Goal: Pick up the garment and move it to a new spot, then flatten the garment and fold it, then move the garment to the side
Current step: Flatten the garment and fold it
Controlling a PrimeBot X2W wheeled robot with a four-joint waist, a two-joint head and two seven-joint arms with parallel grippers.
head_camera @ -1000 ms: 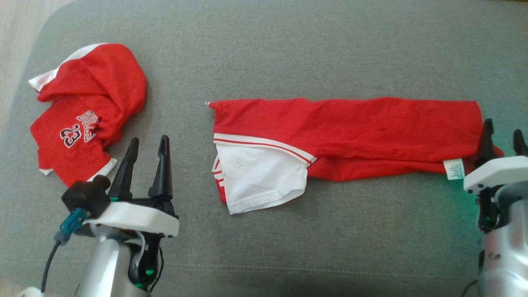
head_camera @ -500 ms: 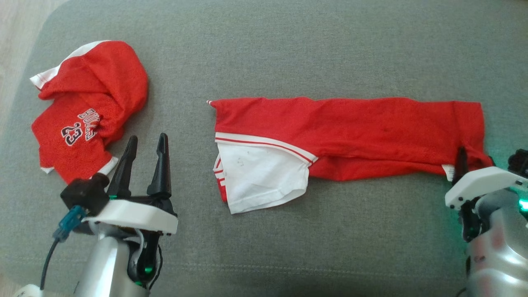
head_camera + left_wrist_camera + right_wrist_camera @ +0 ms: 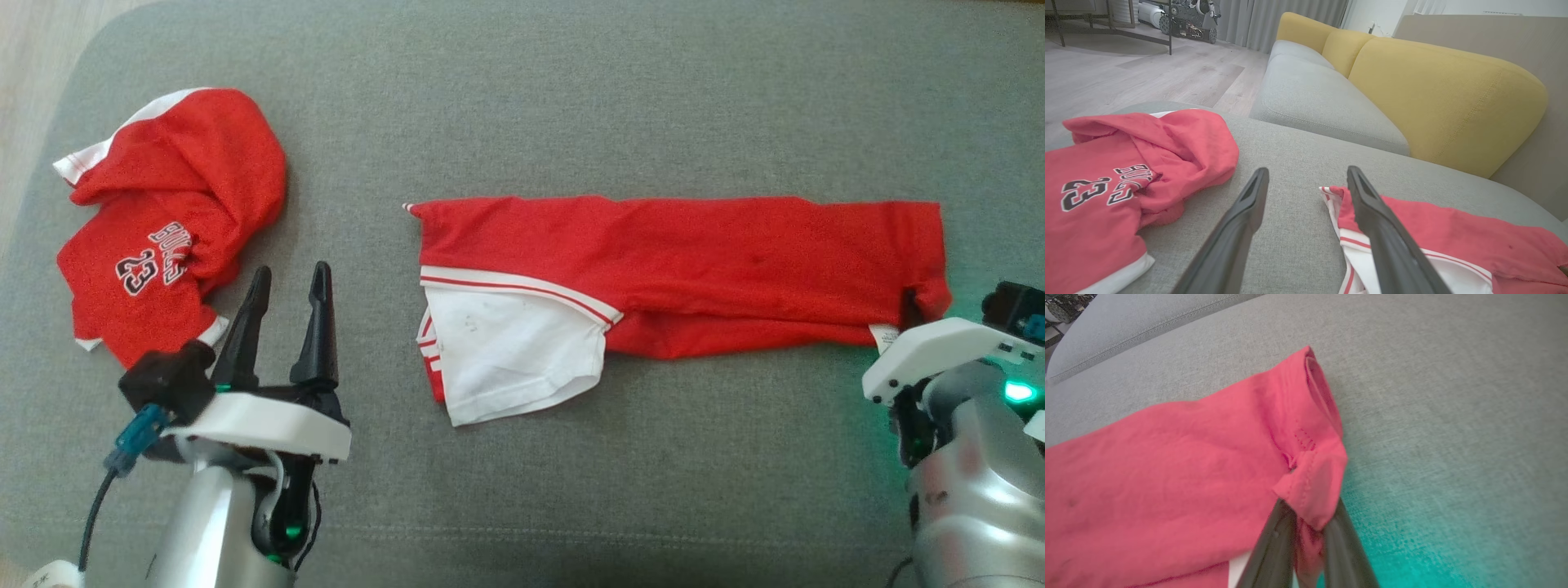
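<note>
Garment (image 3: pixel 678 261): red piece stretched long across the grey cushion (image 3: pixel 571 98), from about the middle out toward the right edge, lying flat, with a doubled layer along its near side.
White panel (image 3: pixel 506 351): there at the garment's left end, with red-and-white trim, spilling toward the near edge.
Right gripper (image 3: pixel 1309 508): in at the near corner of the garment's right end. The fingers are narrow and pinched on a fold of the red hem, and the right wrist view shows cloth bunched between them.
Label (image 3: pixel 880 333): small white tag on the garment's near edge, just beside that grip.
Left gripper (image 3: pixel 291 273): over the cushion, left of the garment, with the fingers spread wide over bare grey fabric.
Jersey (image 3: pixel 171 229): second red top, crumpled near the left edge, "23" lettering showing, well apart from the garment.
Backrest (image 3: pixel 1445 94): yellow, past the far edge in the left wrist view.
</note>
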